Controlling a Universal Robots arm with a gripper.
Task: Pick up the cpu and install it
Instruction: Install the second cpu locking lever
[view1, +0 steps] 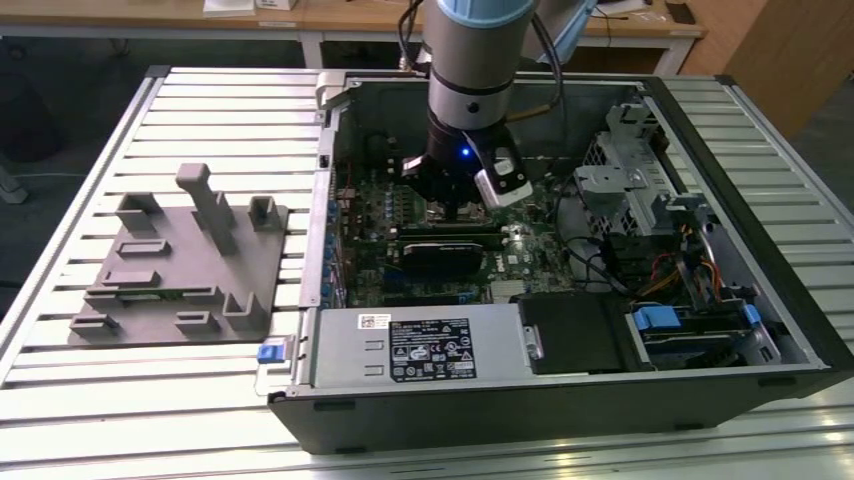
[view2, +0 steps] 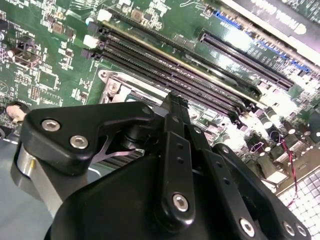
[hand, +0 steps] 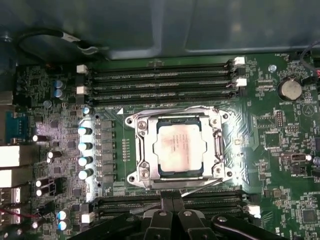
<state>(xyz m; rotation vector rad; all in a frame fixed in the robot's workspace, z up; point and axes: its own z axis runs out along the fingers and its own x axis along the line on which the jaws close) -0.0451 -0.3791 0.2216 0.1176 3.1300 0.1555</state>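
The cpu (hand: 179, 149) lies flat in its socket on the green board (hand: 280, 165), with a shiny metal frame (hand: 137, 150) all around it. Its silver top faces up. In the first wrist view it sits just past the tips of the jaws, apart from them, and nothing is touching it. Long black memory slots (hand: 160, 80) run along the far side of the frame, and more slots (hand: 125, 202) run along the near side, under the jaws. A row of small round silver cans (hand: 85, 152) stands beside the frame.

The gripper (hand: 172, 207) has its jaws pressed close together, with hardly any gap, and they hold nothing. In the second wrist view the two black fingers (view2: 175, 145) meet at a thin tip above the board (view2: 45, 60).

In the exterior view the gripper (view1: 461, 212) hangs down inside an open computer case (view1: 561, 420). The case holds the green board (view1: 387, 215), a silver-grey box with a white label (view1: 420, 345), a bundle of wires (view1: 667, 275) and blue clips (view1: 657, 322). The case lies on a slatted metal tabletop (view1: 80, 400). On the exterior view's left, a grey plastic tray (view1: 180, 265) with upright blocks sits on the tabletop well apart from the jaws.
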